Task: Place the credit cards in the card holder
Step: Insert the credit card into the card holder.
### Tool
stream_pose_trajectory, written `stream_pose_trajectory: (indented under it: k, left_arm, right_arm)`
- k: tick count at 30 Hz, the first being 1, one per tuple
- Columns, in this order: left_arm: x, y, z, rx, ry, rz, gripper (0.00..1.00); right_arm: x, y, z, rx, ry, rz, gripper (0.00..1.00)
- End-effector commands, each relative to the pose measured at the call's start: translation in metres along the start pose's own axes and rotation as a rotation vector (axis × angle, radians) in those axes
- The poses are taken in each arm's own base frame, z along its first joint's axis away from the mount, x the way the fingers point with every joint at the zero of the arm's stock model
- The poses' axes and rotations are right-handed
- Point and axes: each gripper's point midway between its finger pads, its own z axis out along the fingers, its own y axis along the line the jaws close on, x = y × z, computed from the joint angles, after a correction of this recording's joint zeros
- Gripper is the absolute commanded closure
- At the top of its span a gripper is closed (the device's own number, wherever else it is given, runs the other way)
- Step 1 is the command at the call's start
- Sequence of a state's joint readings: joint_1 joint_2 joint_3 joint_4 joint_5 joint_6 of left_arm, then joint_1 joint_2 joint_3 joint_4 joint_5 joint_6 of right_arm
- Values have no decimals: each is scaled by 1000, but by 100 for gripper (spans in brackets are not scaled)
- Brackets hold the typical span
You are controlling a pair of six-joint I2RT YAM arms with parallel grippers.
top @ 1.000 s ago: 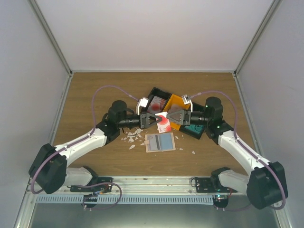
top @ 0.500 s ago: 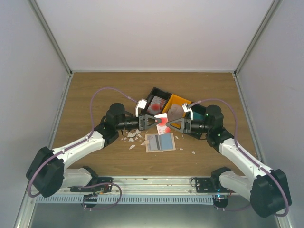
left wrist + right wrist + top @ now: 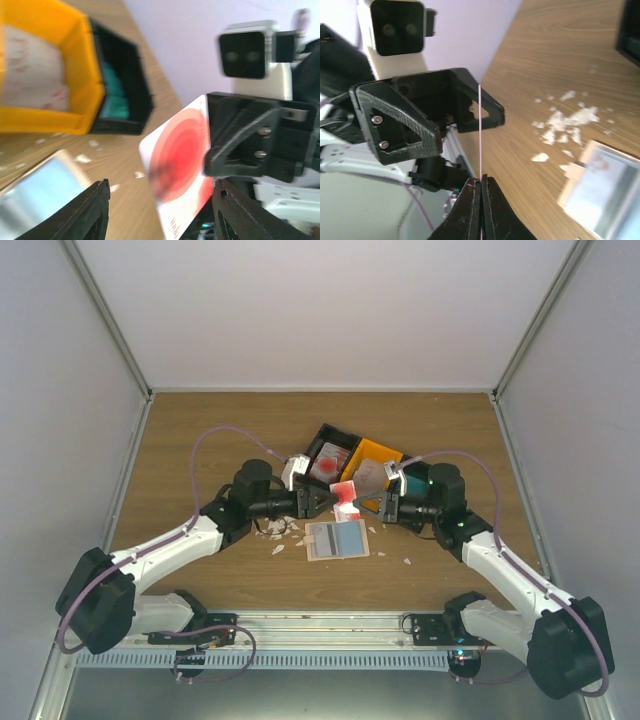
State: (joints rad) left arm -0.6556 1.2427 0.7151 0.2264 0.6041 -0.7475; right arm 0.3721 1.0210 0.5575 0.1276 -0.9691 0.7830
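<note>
The right gripper (image 3: 366, 502) is clamped on one edge of a thin white rectangular plastic card with a red round mark (image 3: 345, 494). It holds the card clear of the brown wooden table (image 3: 200, 440), so that the card sticks out ahead of its fingertips. In the right wrist view its two black fingers (image 3: 470, 210) are pressed together on the card, which shows edge-on as a fine white line. The left gripper (image 3: 325, 502) faces it tip to tip with its jaws apart. The free end of the card lies between the left fingers (image 3: 95, 210), with a plain gap to one and close beside the other; whether it touches that one I cannot tell. Below both hands, a little towards the arm bases, the small beige-tan rectangular card holder (image 3: 337, 539) lies opened flat on the table. Its half on the right hand's side shows light blue. Beyond the two hands, away from the bases, sit a black plastic bin (image 3: 325, 445) and, touching it, an orange plastic bin (image 3: 378, 455) on the right hand's side. In the left wrist view a second black bin (image 3: 125, 85) adjoins the orange one, with something teal inside. Small irregular white scraps (image 3: 280, 528) are strewn on the table under the left hand and beside the holder.
</note>
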Motion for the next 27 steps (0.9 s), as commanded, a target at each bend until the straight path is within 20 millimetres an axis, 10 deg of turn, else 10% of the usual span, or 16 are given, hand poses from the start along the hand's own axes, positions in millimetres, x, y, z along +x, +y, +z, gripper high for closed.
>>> stream_pose_trajectory:
  k: [1, 10, 27]
  left_arm:
    - [19, 64, -4, -300, 28, 33, 41]
    - [81, 129, -9, -527, 137, -90, 50]
    - [150, 154, -3, -630, 255, -235, 46]
  right_arm:
    - [14, -45, -3, 215, 7, 38, 99]
    - [48, -103, 12, 272, 91, 152, 100]
    - [88, -150, 26, 300, 194, 261, 99]
